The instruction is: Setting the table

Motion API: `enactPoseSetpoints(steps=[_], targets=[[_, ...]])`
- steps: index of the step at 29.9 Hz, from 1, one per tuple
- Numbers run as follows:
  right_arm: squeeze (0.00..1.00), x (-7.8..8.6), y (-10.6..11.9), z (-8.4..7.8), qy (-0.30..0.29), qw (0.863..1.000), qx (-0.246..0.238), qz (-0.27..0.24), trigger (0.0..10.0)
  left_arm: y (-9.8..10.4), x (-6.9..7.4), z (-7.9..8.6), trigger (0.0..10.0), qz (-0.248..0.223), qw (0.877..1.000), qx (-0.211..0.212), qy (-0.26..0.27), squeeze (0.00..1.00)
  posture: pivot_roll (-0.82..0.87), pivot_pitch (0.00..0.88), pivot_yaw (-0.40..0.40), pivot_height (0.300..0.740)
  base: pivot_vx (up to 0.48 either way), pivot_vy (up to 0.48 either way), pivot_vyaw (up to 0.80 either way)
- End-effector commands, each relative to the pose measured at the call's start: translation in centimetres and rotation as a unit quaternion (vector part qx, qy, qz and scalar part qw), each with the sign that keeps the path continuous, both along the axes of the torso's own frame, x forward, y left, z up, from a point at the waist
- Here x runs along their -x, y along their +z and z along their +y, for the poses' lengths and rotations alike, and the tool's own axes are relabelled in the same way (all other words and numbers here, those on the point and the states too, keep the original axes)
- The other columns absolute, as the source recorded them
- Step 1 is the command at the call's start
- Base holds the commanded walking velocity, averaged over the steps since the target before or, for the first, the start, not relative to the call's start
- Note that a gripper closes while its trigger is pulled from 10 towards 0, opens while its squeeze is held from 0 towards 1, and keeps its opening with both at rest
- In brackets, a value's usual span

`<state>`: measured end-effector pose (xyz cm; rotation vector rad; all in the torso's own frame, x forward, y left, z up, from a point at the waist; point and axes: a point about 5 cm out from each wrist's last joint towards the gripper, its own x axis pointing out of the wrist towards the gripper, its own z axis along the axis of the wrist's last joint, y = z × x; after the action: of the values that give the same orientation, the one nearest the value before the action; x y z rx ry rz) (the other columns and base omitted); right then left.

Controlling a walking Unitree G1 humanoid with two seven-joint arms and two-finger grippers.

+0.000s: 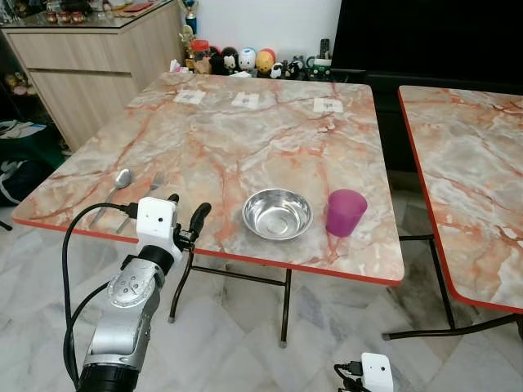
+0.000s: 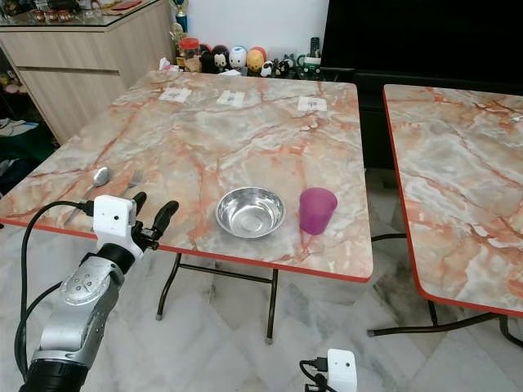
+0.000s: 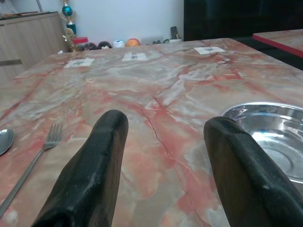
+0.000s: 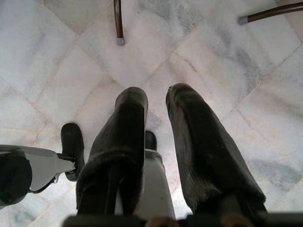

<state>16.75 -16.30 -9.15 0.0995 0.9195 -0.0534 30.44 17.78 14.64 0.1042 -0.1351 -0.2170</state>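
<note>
My left tool hovers wide open, holding nothing, at the near edge of the marble surface, between the fork and the steel bowl; a purple cup stands just beside the bowl. Risk, I judge: reaching low could knock the fork or spoon off the edge. My left wrist view shows the fork's tines plainly. My right tool hangs idle over the floor, fingers narrowly apart

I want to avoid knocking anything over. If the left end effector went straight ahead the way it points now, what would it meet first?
Probably nothing soon: the left end effector points over bare table, between fork and bowl. Depth is unclear.
</note>
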Motion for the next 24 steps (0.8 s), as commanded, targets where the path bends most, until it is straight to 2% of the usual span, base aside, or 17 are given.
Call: enactPoseSetpoints(steps=[1, 8, 13, 21, 24], targets=[[0.00, 0.17, -0.09, 0.08, -0.003, 1.000, -0.003, 0.005, 10.0, -0.11, 0.08, -0.03, 10.0, 0.006, 1.000, 0.001, -0.002, 0.00, 0.12, 0.000, -0.018, 0.740, 0.000, 0.000, 0.00], [0.00, 0.31, -0.19, 0.07, -0.006, 1.000, -0.005, 0.013, 10.0, 0.02, 0.05, 0.09, 10.0, 0.005, 1.000, 0.011, 0.002, 0.00, 0.12, 0.000, -0.019, 0.740, 0.000, 0.000, -0.55], [0.00, 0.31, -0.20, 0.08, -0.002, 1.000, -0.004, 0.014, 10.0, 0.05, -0.03, 0.18, 10.0, 0.006, 1.000, 0.013, 0.007, 0.00, 0.12, 0.000, -0.019, 0.740, 0.000, 0.425, -0.64], [0.00, 0.27, -0.19, 0.17, 0.001, 1.000, -0.005, 0.015, 10.0, 0.15, 0.03, 0.21, 10.0, 0.001, 1.000, 0.006, 0.005, 0.00, 0.13, 0.000, -0.017, 0.740, 0.000, 0.000, -0.63], [0.00, 0.15, -0.10, 0.16, 0.002, 1.000, -0.003, 0.007, 10.0, 0.19, 0.02, 0.15, 10.0, 0.002, 1.000, 0.004, 0.004, 0.00, 0.13, 0.000, -0.017, 0.740, 0.000, 0.000, -0.14]])
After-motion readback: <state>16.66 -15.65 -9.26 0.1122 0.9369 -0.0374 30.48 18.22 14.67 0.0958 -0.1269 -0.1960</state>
